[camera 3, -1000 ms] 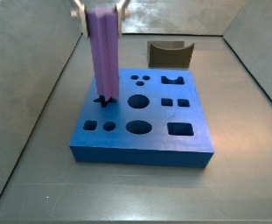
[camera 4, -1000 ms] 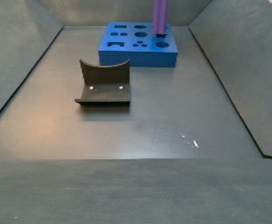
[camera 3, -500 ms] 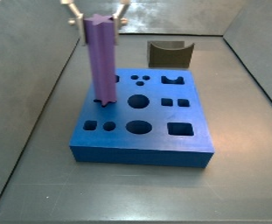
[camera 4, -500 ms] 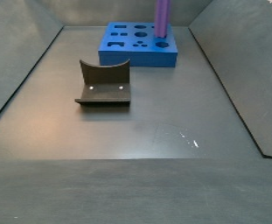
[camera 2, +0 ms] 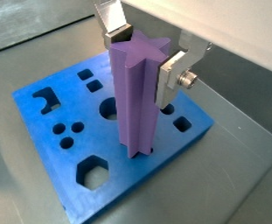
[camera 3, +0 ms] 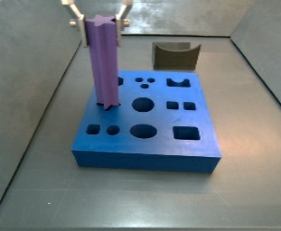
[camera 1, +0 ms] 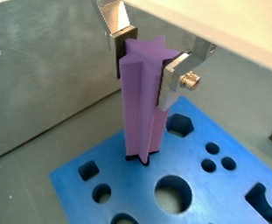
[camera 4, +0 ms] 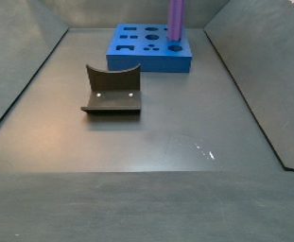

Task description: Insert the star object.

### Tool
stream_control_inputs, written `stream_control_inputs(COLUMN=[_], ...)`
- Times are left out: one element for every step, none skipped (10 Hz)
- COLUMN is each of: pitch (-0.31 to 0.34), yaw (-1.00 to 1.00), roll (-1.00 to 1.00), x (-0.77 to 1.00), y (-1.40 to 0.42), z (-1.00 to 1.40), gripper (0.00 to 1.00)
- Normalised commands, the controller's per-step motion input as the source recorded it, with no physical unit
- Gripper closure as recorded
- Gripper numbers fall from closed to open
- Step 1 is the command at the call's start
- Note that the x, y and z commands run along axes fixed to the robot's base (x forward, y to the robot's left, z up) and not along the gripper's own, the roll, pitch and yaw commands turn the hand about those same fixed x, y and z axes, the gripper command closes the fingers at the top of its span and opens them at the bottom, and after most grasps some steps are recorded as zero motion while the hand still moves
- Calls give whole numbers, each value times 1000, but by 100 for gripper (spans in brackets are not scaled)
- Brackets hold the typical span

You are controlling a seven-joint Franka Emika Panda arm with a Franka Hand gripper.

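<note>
The purple star object (camera 3: pixel 103 63) stands upright with its lower end in a hole of the blue block (camera 3: pixel 143 149), in the left column of holes. It also shows in both wrist views (camera 1: pixel 144 105) (camera 2: pixel 138 96) and in a side view (camera 4: pixel 177 19). My gripper (camera 3: pixel 98 14) is right over its top. The silver fingers (camera 1: pixel 118 44) flank the star's top end, closed on the prism. The gripper is closed on the star object, and its midpoint shows in both wrist views (camera 1: pixel 148 66) (camera 2: pixel 142 63).
The blue block (camera 2: pixel 56 105) (camera 4: pixel 143 59) has several other shaped holes, all empty. A small dark brown curved block (camera 3: pixel 175 54) (camera 4: pixel 112 90) stands apart from it on the grey floor. Grey walls enclose the floor on the sides.
The fingers still hold the star object. The prism has sunk slightly lower into its hole and its top now shows between the fingers.
</note>
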Motion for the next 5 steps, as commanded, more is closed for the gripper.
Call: stream_control_inputs(pitch=[46, 0, 0, 0, 0], yaw=[0, 0, 0, 0, 146], roll=[0, 0, 0, -54, 0], x=[266, 17, -26, -9, -57], y=[-89, -134, -137, -51, 0], z=[-720, -637, -566, -580, -694], gripper=[100, 100, 100, 100, 100])
